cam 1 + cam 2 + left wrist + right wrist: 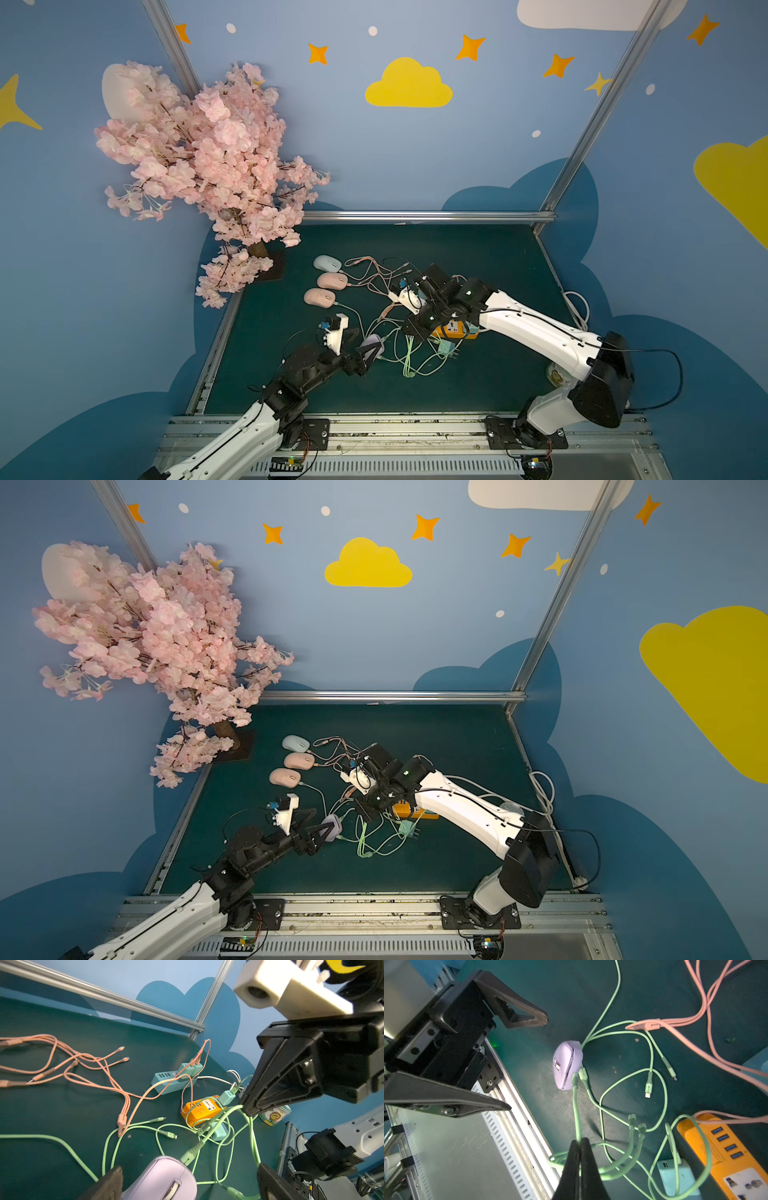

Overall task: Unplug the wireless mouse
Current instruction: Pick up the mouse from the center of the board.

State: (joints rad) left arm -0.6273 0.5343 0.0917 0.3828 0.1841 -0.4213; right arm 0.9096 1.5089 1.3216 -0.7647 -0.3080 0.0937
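Note:
The lilac wireless mouse (pixel 371 344) (pixel 331 827) lies on the green mat with a green cable's plug (pixel 188 1156) set in its front end. My left gripper (pixel 190 1168) (pixel 365 347) stands open, its two fingers wide on either side of the mouse (pixel 164 1180), nearer to one finger, no contact visible. My right gripper (pixel 579 1141) (pixel 409 329) is shut on that green cable (pixel 576 1109) a short way from the mouse (pixel 566 1064). The cable runs taut from its tips to the plug.
Three more mice, one pale blue (pixel 327 263) and two pink (pixel 331 281), lie at the back left with two pink cables (pixel 83 1059) and one green. An orange power strip (pixel 199 1110), a teal strip (pixel 172 1082), loose green cables and a jar (pixel 274 1115) crowd the right. A blossom tree (pixel 208 166) stands at the left.

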